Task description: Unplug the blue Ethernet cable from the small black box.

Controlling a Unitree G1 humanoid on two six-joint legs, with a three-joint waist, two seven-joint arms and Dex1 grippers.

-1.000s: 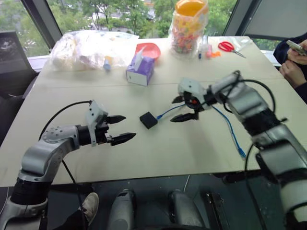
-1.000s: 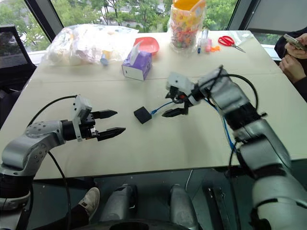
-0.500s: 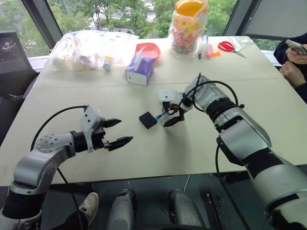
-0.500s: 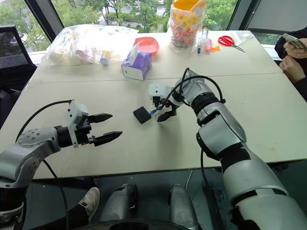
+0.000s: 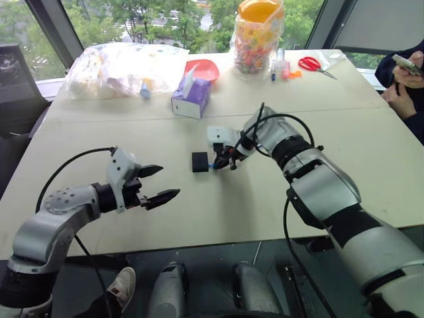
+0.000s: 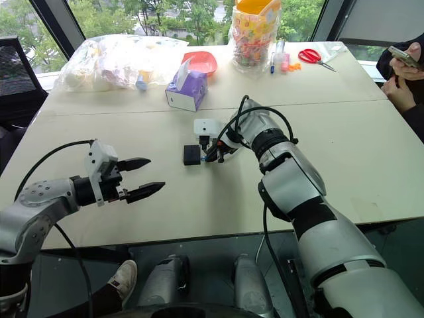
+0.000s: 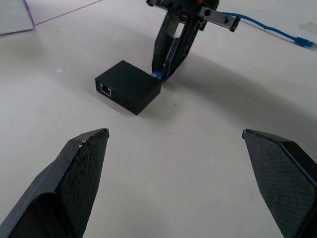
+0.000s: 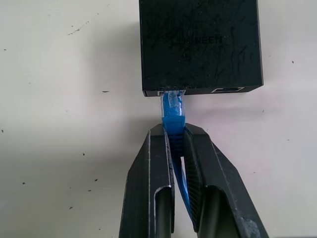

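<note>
Right wrist view gives you the clearest look: your right tool is clamped on the blue Ethernet cable just behind its plug, with the black fingers pressed against the blue boot on both sides; the plug is still seated in a port on the near face of the small black box, and a second, empty port sits beside it on that same face.

From the head views, you see the box lying flat on the pale desk, roughly at its middle and just left of your right tool; the tool points down and to the left at the box's right side; the cable runs off to the right behind the arm, and in the left wrist view its free end lies on the desk well apart from the box.

Your left tool hangs over the near left part of the desk with its two fingers spread wide and nothing between them; it points toward the box but stays well apart from it.

At the far side you have a purple-and-white tissue box, a red bowl, a clear plastic bag, a jar of coloured pieces and red scissors; a person's hands hold a phone at the far right edge.
</note>
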